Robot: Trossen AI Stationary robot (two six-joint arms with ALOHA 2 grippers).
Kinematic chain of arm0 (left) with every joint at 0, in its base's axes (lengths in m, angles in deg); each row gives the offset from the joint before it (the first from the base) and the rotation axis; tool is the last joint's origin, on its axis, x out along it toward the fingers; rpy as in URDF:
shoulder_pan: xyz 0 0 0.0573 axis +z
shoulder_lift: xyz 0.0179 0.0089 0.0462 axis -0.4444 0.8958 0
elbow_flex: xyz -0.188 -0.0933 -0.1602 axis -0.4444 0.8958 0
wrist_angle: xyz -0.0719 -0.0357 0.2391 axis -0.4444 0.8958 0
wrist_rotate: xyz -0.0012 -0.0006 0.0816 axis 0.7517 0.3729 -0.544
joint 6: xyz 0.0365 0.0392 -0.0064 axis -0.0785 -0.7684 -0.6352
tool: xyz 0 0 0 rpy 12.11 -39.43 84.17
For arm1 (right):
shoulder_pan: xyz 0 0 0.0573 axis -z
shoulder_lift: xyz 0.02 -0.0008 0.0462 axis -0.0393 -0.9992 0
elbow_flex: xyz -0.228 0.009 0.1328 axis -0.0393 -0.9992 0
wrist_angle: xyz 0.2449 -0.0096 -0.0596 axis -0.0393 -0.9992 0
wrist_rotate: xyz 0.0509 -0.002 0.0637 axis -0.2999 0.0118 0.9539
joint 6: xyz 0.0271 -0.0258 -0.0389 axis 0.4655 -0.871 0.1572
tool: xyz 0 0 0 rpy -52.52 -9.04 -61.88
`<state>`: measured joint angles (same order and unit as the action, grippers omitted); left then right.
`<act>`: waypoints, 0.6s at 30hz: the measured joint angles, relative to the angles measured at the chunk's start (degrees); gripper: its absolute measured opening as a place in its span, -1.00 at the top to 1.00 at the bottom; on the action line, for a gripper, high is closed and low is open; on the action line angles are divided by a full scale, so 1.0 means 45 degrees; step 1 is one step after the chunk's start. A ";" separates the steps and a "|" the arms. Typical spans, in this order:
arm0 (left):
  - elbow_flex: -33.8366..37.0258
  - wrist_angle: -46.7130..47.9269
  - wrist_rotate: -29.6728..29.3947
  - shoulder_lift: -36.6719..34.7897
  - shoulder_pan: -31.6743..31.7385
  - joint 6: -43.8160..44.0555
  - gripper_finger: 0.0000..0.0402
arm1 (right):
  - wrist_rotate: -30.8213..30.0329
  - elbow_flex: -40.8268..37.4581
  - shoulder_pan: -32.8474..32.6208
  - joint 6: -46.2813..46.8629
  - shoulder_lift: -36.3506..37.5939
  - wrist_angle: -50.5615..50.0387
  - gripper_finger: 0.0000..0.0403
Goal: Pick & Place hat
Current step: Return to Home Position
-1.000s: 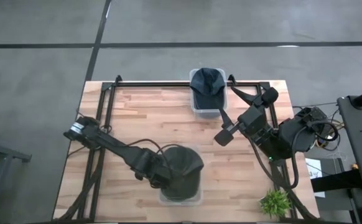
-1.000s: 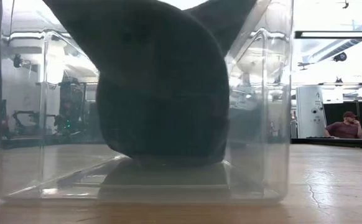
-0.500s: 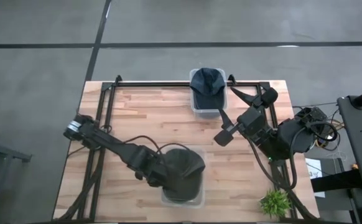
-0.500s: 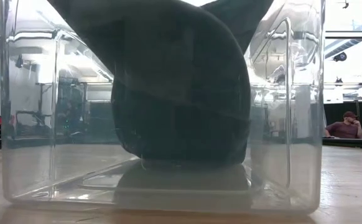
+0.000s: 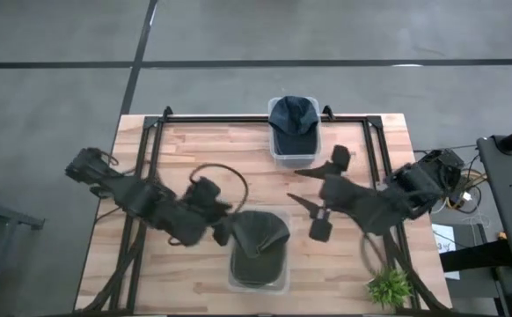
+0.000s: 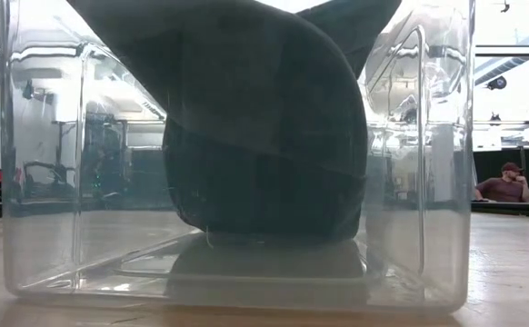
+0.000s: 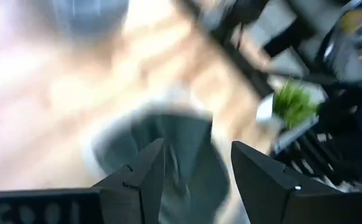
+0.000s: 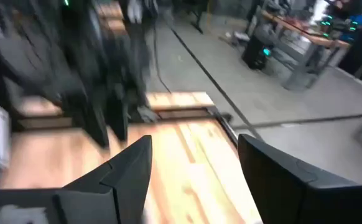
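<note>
A dark green hat (image 5: 259,239) sits in a clear box (image 5: 278,280) near the table's front edge. In the low view the hat (image 6: 264,136) rests crown down on the box floor (image 6: 246,268), its brim rising above the rim. My left gripper (image 5: 224,231) stands open just left of the hat, holding nothing; its wrist view shows the hat (image 7: 190,149) beyond the open fingers (image 7: 148,163). My right gripper (image 5: 312,215) hovers open to the right of the box. A dark blue hat (image 5: 293,116) lies in a second clear box (image 5: 291,157) at the far edge.
A small green plant (image 5: 390,286) stands at the near right corner. Black frame rails (image 5: 230,118) run along the far edge and down both sides. Bare wood lies between the two boxes. A person (image 6: 505,186) sits far off in the room.
My left gripper has opened, let go of the green hat and risen toward the far edge. The hat has settled in the box, which slid a little toward the near edge. My right arm has swung toward the near edge.
</note>
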<state>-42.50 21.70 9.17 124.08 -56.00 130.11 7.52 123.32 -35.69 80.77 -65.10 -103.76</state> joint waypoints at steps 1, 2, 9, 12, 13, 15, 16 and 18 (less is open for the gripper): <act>0.0000 -0.0210 -0.0706 -0.0251 -0.0031 -0.0916 0.12 | 0.0013 -0.0154 0.0020 0.0021 -0.0014 -0.0280 -0.13; 0.0000 -0.0534 -0.1295 -0.0471 -0.0050 -0.1948 0.12 | 0.0076 -0.0348 0.0030 -0.0015 -0.0019 -0.0336 -0.12; 0.0000 -0.4949 -0.0944 -0.1745 0.0076 -0.9490 0.12 | 0.5195 -0.3013 0.0403 -0.1017 0.0440 0.4732 -0.06; 0.0000 -0.6561 0.1105 -0.2174 0.0075 -1.1529 0.12 | 0.6663 -0.4567 0.1000 -0.1511 0.0594 0.8054 -0.04; 0.0000 -0.6824 0.1698 -0.2303 0.0089 -1.1954 0.12 | 0.6917 -0.5034 0.1335 -0.1497 0.0694 0.8573 -0.03; 0.0000 -0.6953 0.2278 -0.2624 0.0123 -1.2618 0.12 | 0.7863 -0.5931 0.2195 -0.1163 0.0943 0.9767 -0.01; 0.0000 -0.6881 0.2280 -0.2762 0.0142 -1.2826 0.12 | 0.8343 -0.6358 0.2654 -0.1014 0.1102 1.0379 0.00; 0.0024 -0.6318 0.2064 -0.3115 0.0168 -1.3154 0.12 | 0.8809 -0.7104 0.3427 -0.1019 0.1416 1.1265 0.03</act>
<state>-42.40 -6.73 18.46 110.06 -55.25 70.92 47.16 91.35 -20.27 76.19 -58.73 -53.07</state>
